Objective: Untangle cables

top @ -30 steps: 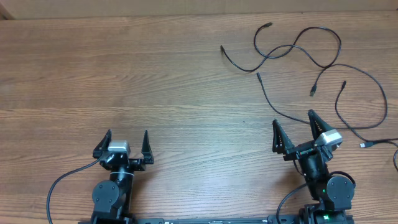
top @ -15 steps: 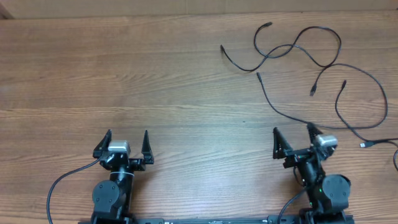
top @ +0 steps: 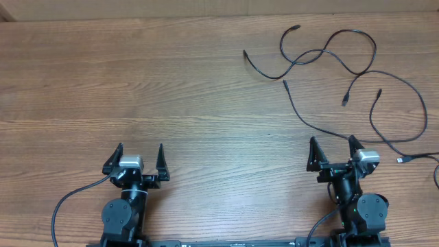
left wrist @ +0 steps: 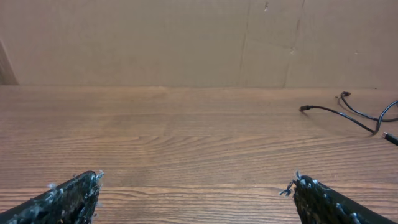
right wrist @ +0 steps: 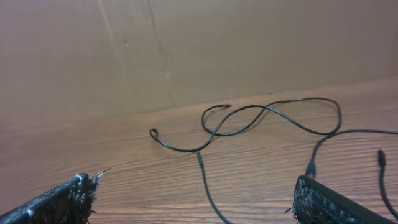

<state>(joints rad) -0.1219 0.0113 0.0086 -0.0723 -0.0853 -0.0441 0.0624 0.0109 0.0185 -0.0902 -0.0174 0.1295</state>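
top-down overhead, two low forward wrist views

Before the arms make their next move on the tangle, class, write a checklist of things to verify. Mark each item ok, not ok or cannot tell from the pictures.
1. Left tool open and empty: ok.
2. Right tool open and empty: ok.
3. Cables lying flat on the table, held by neither arm: ok.
4. Cables free of crossings: not ok; they overlap in several places.
5. Every cable fully in view: not ok; one runs off the right edge of the overhead view.
6. Right tool apart from the nearest cable: ok; that cable lies well below its fingertips.
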